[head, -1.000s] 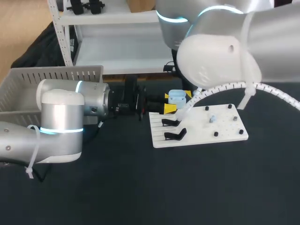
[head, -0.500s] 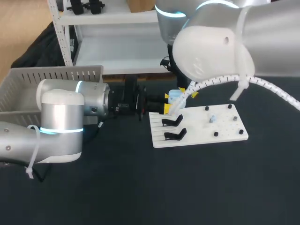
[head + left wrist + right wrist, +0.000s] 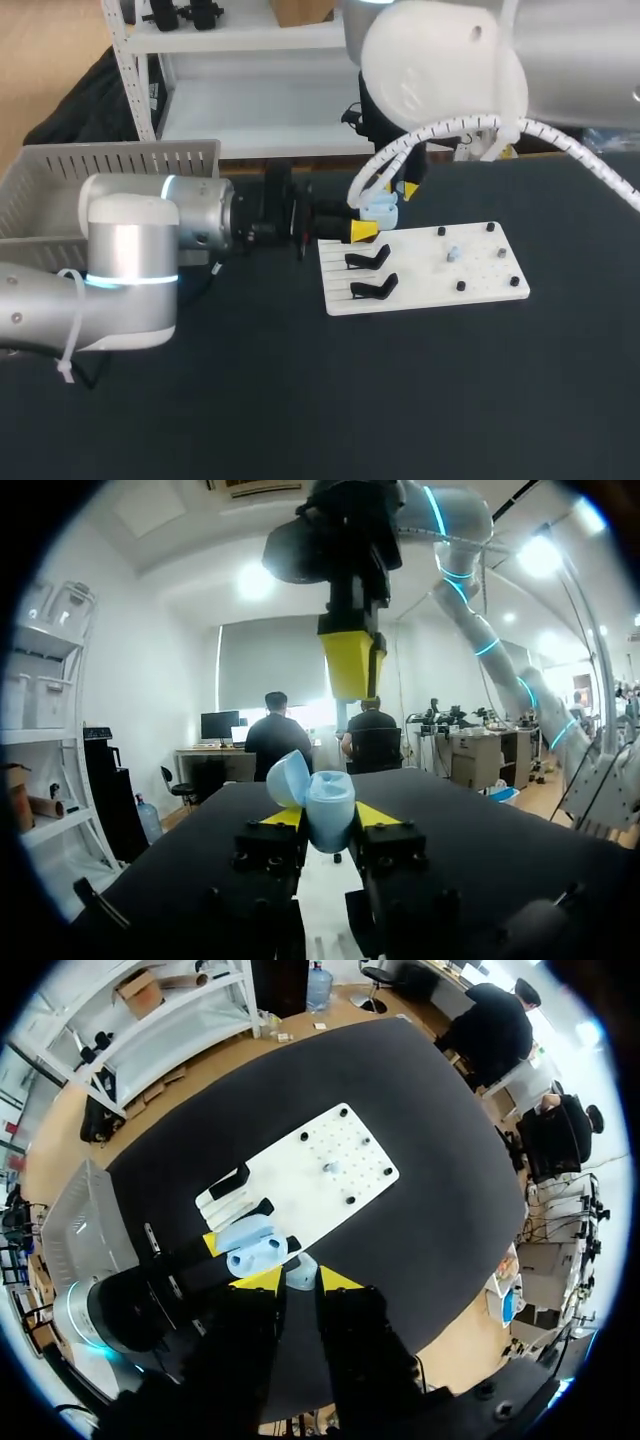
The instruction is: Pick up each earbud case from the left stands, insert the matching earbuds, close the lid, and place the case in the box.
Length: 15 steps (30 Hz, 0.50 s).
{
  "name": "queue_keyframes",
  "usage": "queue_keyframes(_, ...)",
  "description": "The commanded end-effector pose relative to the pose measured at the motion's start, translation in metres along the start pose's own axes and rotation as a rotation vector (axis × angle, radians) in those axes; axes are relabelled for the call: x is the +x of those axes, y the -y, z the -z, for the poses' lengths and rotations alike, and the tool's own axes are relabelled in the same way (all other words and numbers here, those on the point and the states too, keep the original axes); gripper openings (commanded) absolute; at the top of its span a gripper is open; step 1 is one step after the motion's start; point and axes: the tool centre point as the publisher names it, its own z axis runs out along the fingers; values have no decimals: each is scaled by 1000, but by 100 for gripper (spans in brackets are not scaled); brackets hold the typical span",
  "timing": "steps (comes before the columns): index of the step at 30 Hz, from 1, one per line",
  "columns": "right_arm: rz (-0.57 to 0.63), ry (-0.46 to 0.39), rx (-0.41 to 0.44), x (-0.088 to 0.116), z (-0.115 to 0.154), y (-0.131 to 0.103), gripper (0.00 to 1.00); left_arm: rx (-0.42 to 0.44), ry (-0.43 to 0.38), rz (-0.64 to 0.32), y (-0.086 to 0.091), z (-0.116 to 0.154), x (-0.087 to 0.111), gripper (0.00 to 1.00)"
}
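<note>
Rising since a second earlier, the right gripper (image 3: pixel 299 1282) hung above the case, its yellow tips pinching a small pale blue earbud (image 3: pixel 300 1270). Just below it, the left gripper (image 3: pixel 325 816) clamped the open, light blue plastic earbud case (image 3: pixel 318 802) from both sides, beside the stand end of the white perforated board (image 3: pixel 430 280). Dark table (image 3: pixel 300 400) lay open around the board. The grey slatted plastic box (image 3: pixel 110 165) sat well apart on the left. The right arm's bulk hid much of its gripper in the head view, and the case's inside was hard to make out.

Bright even light from above; soft glare on right arm (image 3: pixel 440 60), left arm (image 3: pixel 130 255); table (image 3: pixel 300 400) dark, matte.
</note>
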Motion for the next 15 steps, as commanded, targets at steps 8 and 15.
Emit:
queue_keyframes(8,7,5,0,8,0,-3,0,-13,14,-14,3,-1,0,0)
queue_keyframes(15,18,14,-6,11,-6,-11,0,-13,14,-14,3,-1,0,0)
